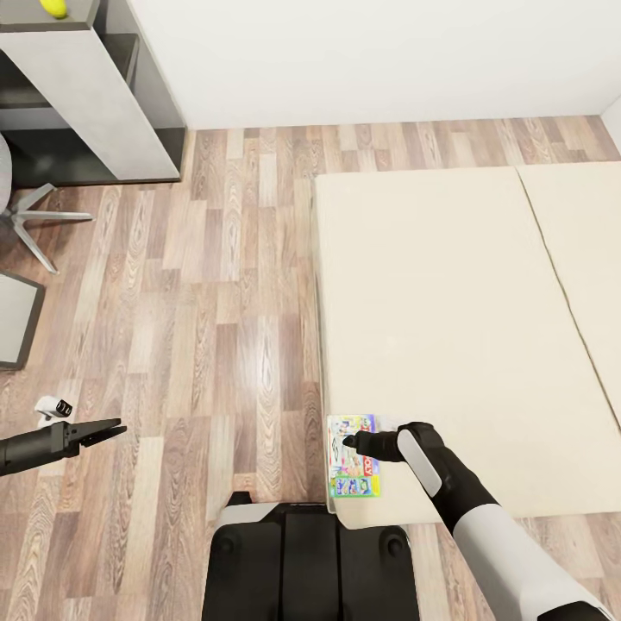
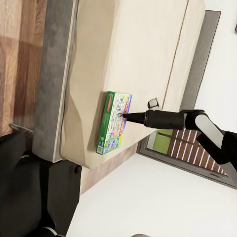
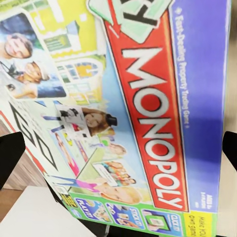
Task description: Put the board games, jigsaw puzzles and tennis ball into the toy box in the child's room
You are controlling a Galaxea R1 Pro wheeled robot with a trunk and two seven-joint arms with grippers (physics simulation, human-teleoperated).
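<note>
A colourful Monopoly board game (image 1: 354, 470) lies flat on the near left corner of the cream bed (image 1: 448, 328). My right gripper (image 1: 350, 442) hovers right over the box top, open, with nothing held. In the right wrist view the box lid (image 3: 148, 113) is very close, and the dark fingertips (image 3: 10, 155) sit wide apart at the picture's sides. The left wrist view sees the game (image 2: 114, 122) and the right gripper (image 2: 121, 115) tip at its lid. My left gripper (image 1: 108, 429) hangs over the wood floor, empty. A yellow tennis ball (image 1: 53, 7) rests on the grey table (image 1: 78, 78) far left.
A swivel chair's metal legs (image 1: 34, 220) stand beside the table. A grey panel (image 1: 15, 319) pokes in at the left edge. Wood floor (image 1: 224, 302) runs between the table and bed. My black base (image 1: 306, 561) stands against the bed's near corner.
</note>
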